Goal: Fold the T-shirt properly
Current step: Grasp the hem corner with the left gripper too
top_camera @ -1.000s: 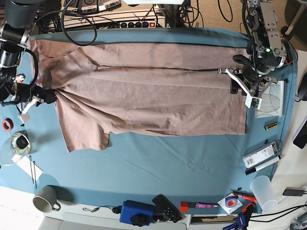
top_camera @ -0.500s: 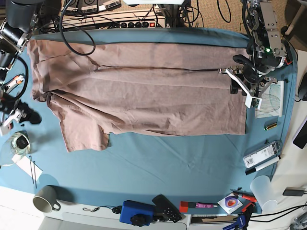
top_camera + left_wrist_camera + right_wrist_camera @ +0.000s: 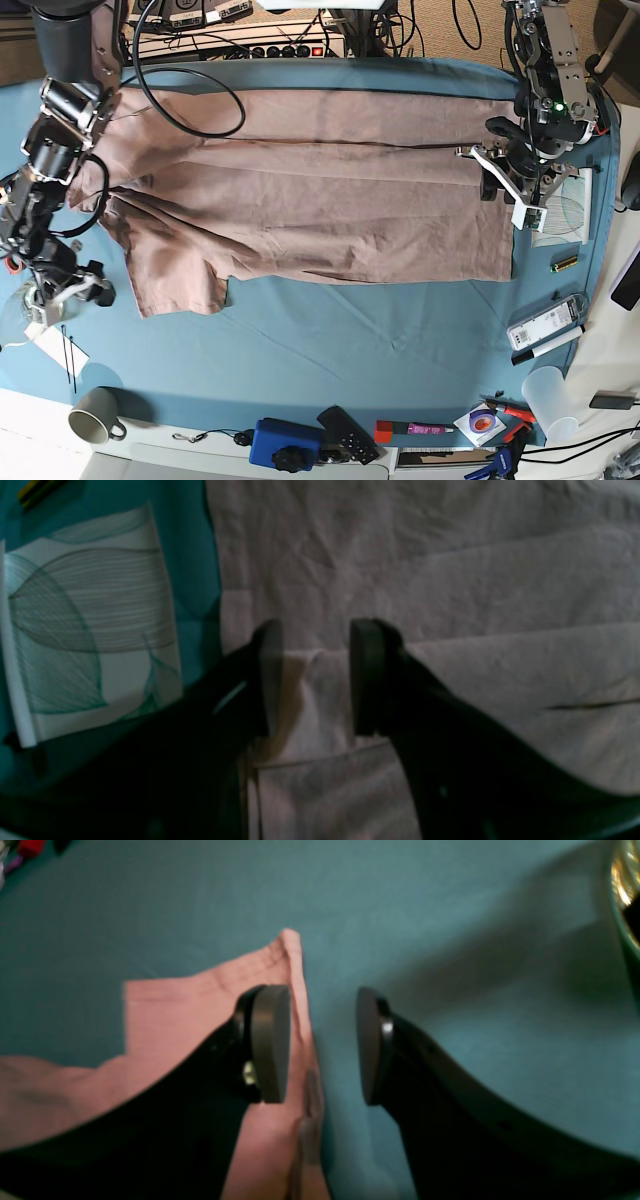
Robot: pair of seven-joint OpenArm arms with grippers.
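Showed, on the base view's left, an uneven near edge and a loose, squarish flap (image 3: pixel 180 275) of the large, dusty pink-brown cotton T-shirt (image 3: pixel 320 220), spread in a wide band over the blue-teal cloth table covering (image 3: pixel 300 350). Had long, roughly parallel fold lines and layered strips across the middle, running toward the far side; ended on the right in a straighter, flatter edge. Looked only partly done, by judgement: gathered into a long strip, yet far from a compact, neat bundle. Seemed to leave the squaring of the left flap, the smoothing of the slanting creases through the middle and further folding to smaller size. Reached in from the upper left with the black-and-silver metal right gripper (image 3: pixel 98 290), pointed down toward the near side, just beside the flap's outer edge. Stood with jaws apart and gripped nothing, with one finger over the pink-brown fabric and the other over bare covering in the right wrist view. Came down from the upper right with the matching black-and-silver metal left gripper (image 3: pixel 315 680), over the right end of the layers. Had those jaws parted too, with creased fabric visible between and no pinch on it; could not tell whether the tips touched it.
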